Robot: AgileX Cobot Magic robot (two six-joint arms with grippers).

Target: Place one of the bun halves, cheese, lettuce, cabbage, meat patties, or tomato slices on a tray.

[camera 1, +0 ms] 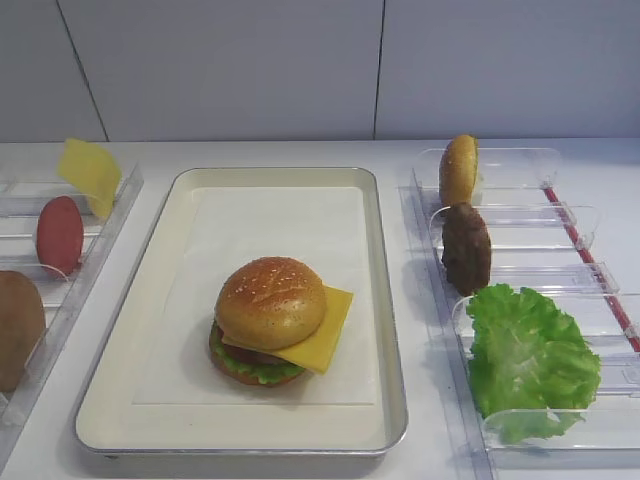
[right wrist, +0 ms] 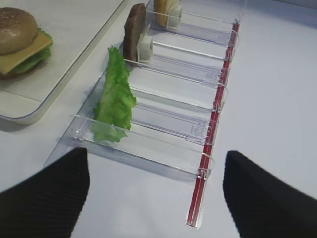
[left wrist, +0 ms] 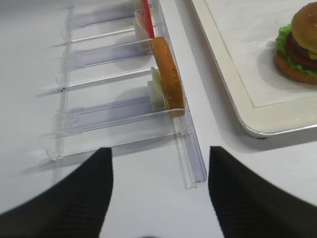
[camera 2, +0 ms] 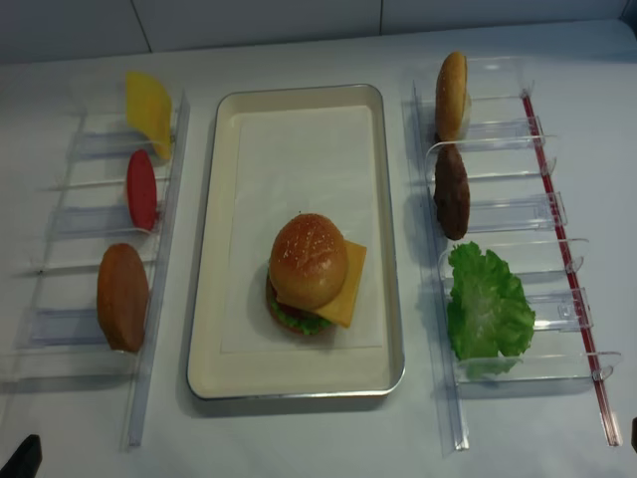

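On the silver tray [camera 1: 392,400] sits a stack: a bun half [camera 1: 270,300] on top, cheese [camera 1: 328,335] sticking out to the right, and lettuce [camera 1: 245,370] and a dark layer beneath. The right holder carries a bun half [camera 1: 459,170], a meat patty [camera 1: 466,247] and lettuce [camera 1: 530,355]. The left holder carries cheese [camera 1: 90,172], a tomato slice [camera 1: 60,235] and a bun half [camera 1: 18,325]. Cabbage is out of view. My right gripper [right wrist: 154,193] hangs open and empty before the lettuce [right wrist: 115,99]. My left gripper [left wrist: 159,193] hangs open and empty near the bun half [left wrist: 167,77].
Clear plastic holders flank the tray: one on the left [camera 2: 159,299], one on the right [camera 2: 518,214] with a red strip [camera 2: 572,289] along its outer edge. A grey wall [camera 1: 300,70] closes the back of the white table [camera 2: 597,80].
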